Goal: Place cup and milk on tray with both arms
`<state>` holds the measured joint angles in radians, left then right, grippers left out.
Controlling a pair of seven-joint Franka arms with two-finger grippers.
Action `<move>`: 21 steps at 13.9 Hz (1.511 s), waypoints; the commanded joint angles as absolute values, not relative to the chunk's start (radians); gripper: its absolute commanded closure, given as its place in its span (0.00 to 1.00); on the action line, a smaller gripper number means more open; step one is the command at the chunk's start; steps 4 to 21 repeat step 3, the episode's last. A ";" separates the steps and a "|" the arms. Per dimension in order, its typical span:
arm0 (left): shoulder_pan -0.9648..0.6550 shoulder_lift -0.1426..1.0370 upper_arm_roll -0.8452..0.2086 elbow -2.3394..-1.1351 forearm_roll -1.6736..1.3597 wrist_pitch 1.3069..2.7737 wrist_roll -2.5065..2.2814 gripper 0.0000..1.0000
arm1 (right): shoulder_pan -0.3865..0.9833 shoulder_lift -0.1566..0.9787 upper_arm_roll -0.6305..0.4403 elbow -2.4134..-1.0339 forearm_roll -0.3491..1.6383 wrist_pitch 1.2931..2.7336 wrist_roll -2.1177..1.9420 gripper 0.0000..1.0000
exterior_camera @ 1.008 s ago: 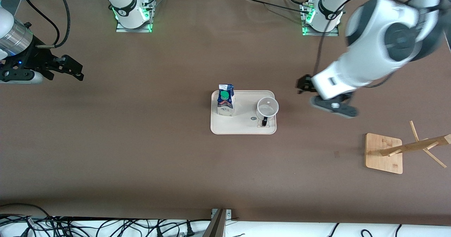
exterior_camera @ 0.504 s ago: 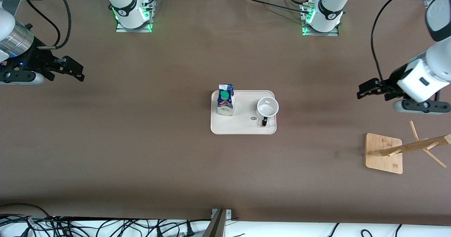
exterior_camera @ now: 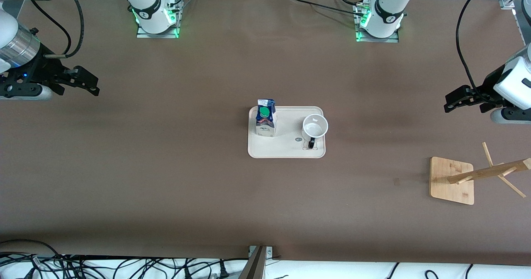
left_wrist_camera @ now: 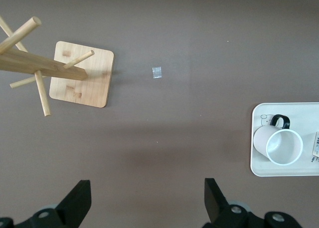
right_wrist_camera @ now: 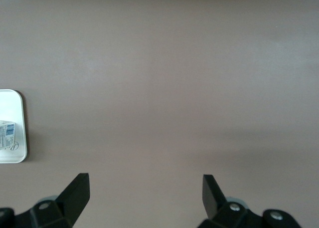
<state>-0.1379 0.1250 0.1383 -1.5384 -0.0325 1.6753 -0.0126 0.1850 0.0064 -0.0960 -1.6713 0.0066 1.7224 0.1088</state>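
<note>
In the front view the tray [exterior_camera: 286,146] lies at the middle of the worktop [exterior_camera: 166,179] with the milk [exterior_camera: 266,122] upright on the end toward the right arm and the cup [exterior_camera: 315,126] upright on the end toward the left arm, its black handle pointing toward the front camera; the two stand apart, each inside the rim. The right gripper [exterior_camera: 89,86] hangs wide and empty over the worktop's right-arm end, and the left gripper [exterior_camera: 456,100] hangs wide and empty over the left-arm end, above bare worktop near the bamboo rack [exterior_camera: 452,180]. Judged from this, both things are placed and what remains is only to park: each arm should stay high and well clear of the tray, so no cable or finger brushes the tall carton. The left wrist view adds what the front view does not give: the cup's hollow [left_wrist_camera: 284,146] is empty, and a small pale scrap [left_wrist_camera: 157,73] lies on the worktop between rack and tray. The right wrist view shows only a corner of the tray [right_wrist_camera: 12,153], an edge of the carton's print and open fingers [right_wrist_camera: 75,193]; the cup is out of its sight.
</note>
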 commanded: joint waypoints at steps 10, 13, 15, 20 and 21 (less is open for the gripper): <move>-0.138 0.127 0.135 -1.526 -0.006 1.628 0.005 0.00 | 0.184 0.012 -0.094 -1.652 0.008 1.717 0.104 0.00; -0.138 0.127 0.135 -1.526 -0.006 1.628 0.005 0.00 | 0.184 0.012 -0.094 -1.652 0.008 1.717 0.104 0.00; -0.138 0.127 0.135 -1.526 -0.006 1.628 0.005 0.00 | 0.184 0.012 -0.094 -1.652 0.008 1.717 0.104 0.00; -0.138 0.127 0.135 -1.526 -0.006 1.628 0.005 0.00 | 0.184 0.012 -0.094 -1.652 0.008 1.717 0.104 0.00; -0.138 0.127 0.135 -1.526 -0.006 1.628 0.005 0.00 | 0.184 0.012 -0.094 -1.652 0.008 1.717 0.104 0.00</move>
